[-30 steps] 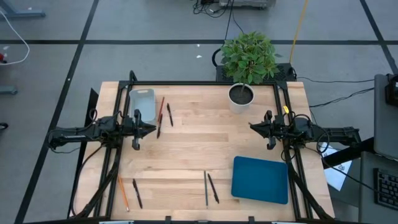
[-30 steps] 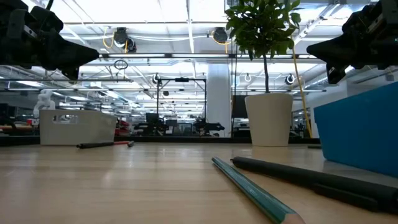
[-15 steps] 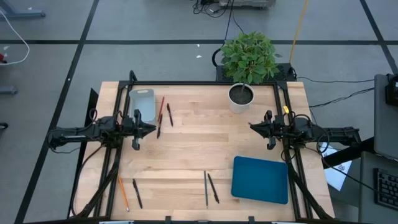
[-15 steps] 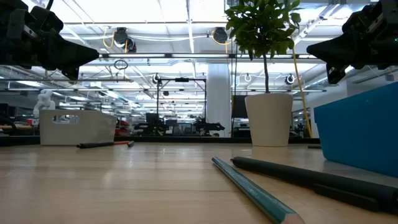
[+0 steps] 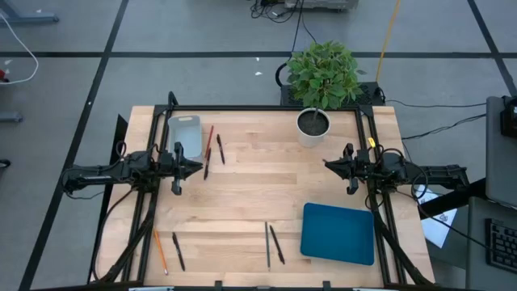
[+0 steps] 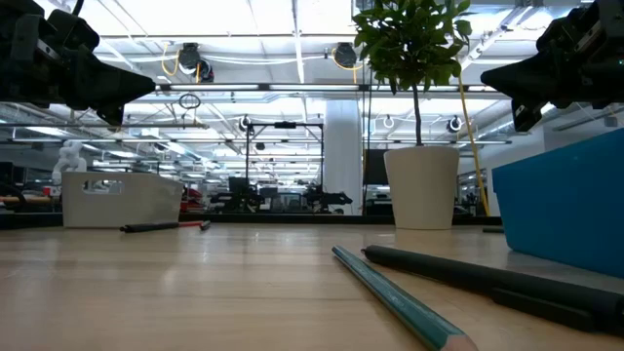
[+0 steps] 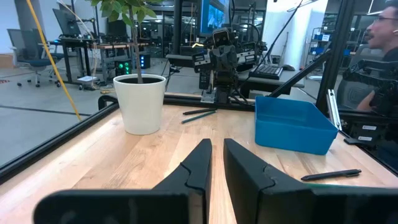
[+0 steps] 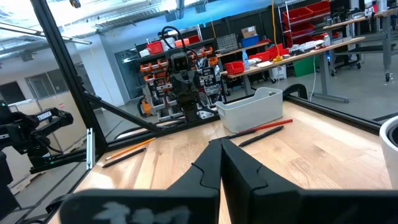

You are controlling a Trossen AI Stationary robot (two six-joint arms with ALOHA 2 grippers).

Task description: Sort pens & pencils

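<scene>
Pens and pencils lie flat on the wooden table in four groups, one of them under my right arm. Beside the grey bin [image 5: 185, 135] are a red pencil [image 5: 209, 143] and two black pens [image 5: 220, 149]. At the near left are an orange pencil [image 5: 160, 250] and a black pen [image 5: 178, 251]. In the near middle are a green pencil [image 5: 266, 244] and a black pen [image 5: 277, 244]. My left gripper [image 5: 196, 168] hovers level above the table's left side, its fingers a narrow gap apart [image 7: 217, 146], with nothing between them. My right gripper [image 5: 326, 165] hovers at the right side, shut [image 8: 221, 144] and empty.
A blue bin [image 5: 339, 234] stands at the near right, next to the green pencil and pen. A white pot [image 5: 313, 125] with a leafy plant stands at the far edge. Black frame rails run along both sides. A person [image 7: 380, 37] sits beyond the table's right side.
</scene>
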